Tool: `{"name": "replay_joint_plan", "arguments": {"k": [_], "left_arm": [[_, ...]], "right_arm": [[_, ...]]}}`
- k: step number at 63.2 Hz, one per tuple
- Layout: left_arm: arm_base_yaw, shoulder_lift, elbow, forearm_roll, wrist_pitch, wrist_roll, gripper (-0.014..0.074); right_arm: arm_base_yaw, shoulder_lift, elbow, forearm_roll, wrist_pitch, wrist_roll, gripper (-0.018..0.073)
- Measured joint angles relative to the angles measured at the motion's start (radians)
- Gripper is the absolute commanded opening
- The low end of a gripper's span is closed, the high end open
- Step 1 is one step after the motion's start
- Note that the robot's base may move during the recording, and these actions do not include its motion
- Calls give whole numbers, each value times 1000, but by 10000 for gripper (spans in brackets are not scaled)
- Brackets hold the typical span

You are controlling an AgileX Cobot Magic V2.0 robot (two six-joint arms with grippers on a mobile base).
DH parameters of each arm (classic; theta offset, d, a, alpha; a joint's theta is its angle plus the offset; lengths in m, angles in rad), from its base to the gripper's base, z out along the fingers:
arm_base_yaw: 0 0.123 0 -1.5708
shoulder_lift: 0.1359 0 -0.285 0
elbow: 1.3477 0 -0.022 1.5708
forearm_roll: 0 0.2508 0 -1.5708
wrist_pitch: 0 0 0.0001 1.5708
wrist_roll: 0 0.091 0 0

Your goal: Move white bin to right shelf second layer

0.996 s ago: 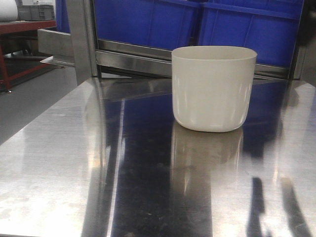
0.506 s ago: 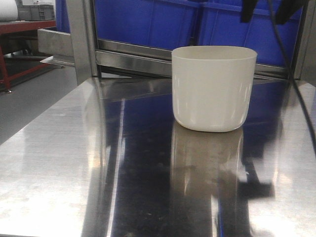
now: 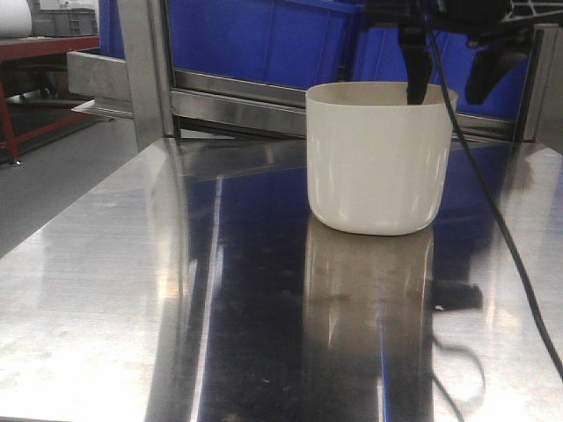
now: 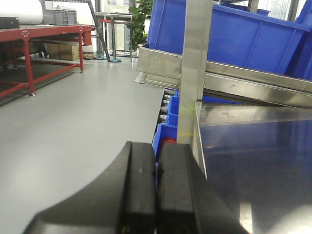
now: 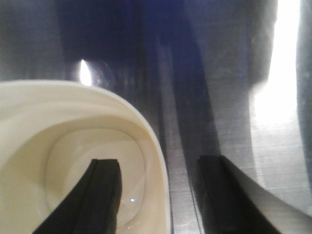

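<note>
Down from the top edge since half a second ago, our right gripper now straddles the right wall of the white bin.

From the left we see a red table, then a steel post and the rack rail, with blue crates close behind the bin. The bin stands upright on the tabletop, right of centre, mouth up and tapering to a rounded base; it is about as wide as tall, so no long axis stands out. Our right fingers are apart, one inside the bin and one outside, with the wall between; whether they touch it we cannot tell. A black cable trails down at the right. Our left gripper has its fingers pressed together on nothing, by the tabletop's left edge.
</note>
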Motion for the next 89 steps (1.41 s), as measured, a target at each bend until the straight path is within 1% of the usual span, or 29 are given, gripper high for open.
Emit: {"name": "replay_joint_plan", "arguments": {"k": [3,12,22,27,31,36,45,52,56,67,74,79,82,89], "left_arm": [[0,0,0,0,0,0,85],[0,0,0,0,0,0,85],[0,0,0,0,0,0,85],[0,0,0,0,0,0,85],[0,0,0,0,0,0,85],[0,0,0,0,0,0,85],[0,0,0,0,0,0,85],[0,0,0,0,0,0,85],[0,0,0,0,0,0,85],[0,0,0,0,0,0,85],[0,0,0,0,0,0,85],[0,0,0,0,0,0,85],[0,0,0,0,0,0,85],[0,0,0,0,0,0,85]], "right_arm": [[0,5,9,2,-2,0,409],[-11,7,46,28,-10,0,259],[-15,7,55,30,-16,-2,136],[-15,7,55,31,-16,-2,48],[-15,5,57,32,-16,-6,57],[-15,-5,57,30,-20,-36,55],[-38,-58,67,27,-26,-154,55],[-94,-136,114,42,-55,-265,55],[-140,-197,166,66,-88,-355,55],[-282,-399,400,158,-227,-633,55],[-389,-529,556,248,-312,-762,55],[-460,-613,657,311,-351,-813,55],[-506,-671,705,326,-365,-831,55],[-584,-788,805,343,-385,-846,55]]}}
